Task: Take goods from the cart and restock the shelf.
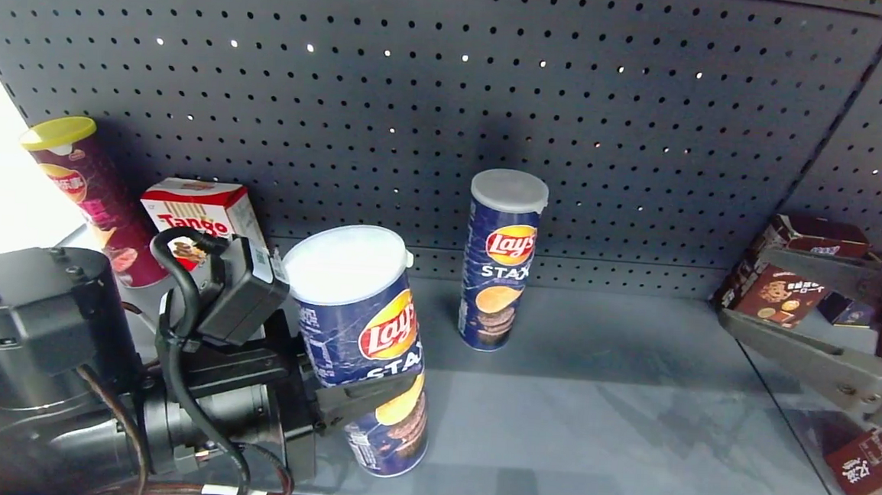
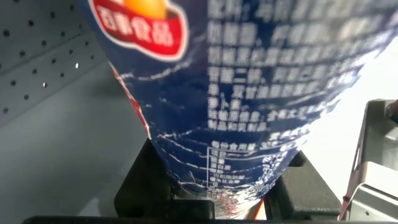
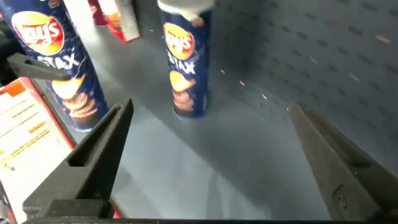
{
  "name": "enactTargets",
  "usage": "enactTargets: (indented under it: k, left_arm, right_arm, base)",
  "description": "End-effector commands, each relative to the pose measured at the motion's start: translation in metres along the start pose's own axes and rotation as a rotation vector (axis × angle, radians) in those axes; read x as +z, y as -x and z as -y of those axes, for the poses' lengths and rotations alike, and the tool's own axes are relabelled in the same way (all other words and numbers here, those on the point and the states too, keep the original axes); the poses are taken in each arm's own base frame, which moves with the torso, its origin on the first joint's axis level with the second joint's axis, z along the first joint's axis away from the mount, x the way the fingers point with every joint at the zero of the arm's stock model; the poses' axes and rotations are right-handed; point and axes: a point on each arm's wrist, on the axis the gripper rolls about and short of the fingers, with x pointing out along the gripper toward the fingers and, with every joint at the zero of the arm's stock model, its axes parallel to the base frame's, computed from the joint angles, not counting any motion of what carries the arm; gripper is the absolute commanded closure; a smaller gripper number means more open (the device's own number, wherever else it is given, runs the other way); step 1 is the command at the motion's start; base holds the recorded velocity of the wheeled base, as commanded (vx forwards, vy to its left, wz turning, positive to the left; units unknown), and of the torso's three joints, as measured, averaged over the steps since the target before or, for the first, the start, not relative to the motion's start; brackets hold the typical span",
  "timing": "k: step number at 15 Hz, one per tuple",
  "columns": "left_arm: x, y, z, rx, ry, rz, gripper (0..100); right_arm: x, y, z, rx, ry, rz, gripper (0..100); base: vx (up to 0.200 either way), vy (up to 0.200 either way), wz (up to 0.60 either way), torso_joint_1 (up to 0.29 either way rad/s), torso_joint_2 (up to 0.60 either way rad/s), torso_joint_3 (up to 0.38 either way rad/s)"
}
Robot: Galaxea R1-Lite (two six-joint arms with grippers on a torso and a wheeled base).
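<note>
Shelf (image 1: pixel 615 411), pegboard-backed; tilted blue chip can (image 1: pixel 359 327) at front left, clamped between the fingers of the left gripper (image 1: pixel 371 390); right gripper (image 1: pixel 745 287) at right, spread wide, empty; second blue can (image 1: pixel 501 259) upright toward the back

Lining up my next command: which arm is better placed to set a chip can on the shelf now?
Left. The left gripper is shut on a blue can at the front of the shelf, near the standing can. The right gripper is open and empty, off by the brown boxes.
</note>
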Motion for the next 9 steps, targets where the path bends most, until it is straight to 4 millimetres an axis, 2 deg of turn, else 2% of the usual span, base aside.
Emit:
enactTargets:
  k: [1, 4, 6, 9]
  left_arm:
    - [-0.002, 0.002, -0.003, 0.014, 0.005, -0.006, 100]
    - [-0.003, 0.002, -0.003, 0.017, 0.007, -0.01, 100]
    - [-0.003, 0.002, -0.003, 0.017, 0.006, -0.009, 100]
    - [-0.003, 0.002, -0.003, 0.016, 0.008, -0.01, 100]
  right_arm:
    - [-0.009, -0.04, 0.013, 0.103, -0.005, -0.033, 0]
    - [-0.009, -0.06, 0.021, 0.219, 0.035, 0.03, 0]
    - [-0.01, -0.065, 0.021, 0.347, 0.04, 0.048, 0]
    - [-0.017, -0.077, 0.023, 0.441, 0.067, 0.067, 0]
  base:
    - [0.0, 0.0, 0.0, 0.0, 0.0, 0.0]
    - [0.0, 0.0, 0.0, 0.0, 0.0, 0.0]
    - [0.0, 0.0, 0.0, 0.0, 0.0, 0.0]
    - [0.0, 0.0, 0.0, 0.0, 0.0, 0.0]
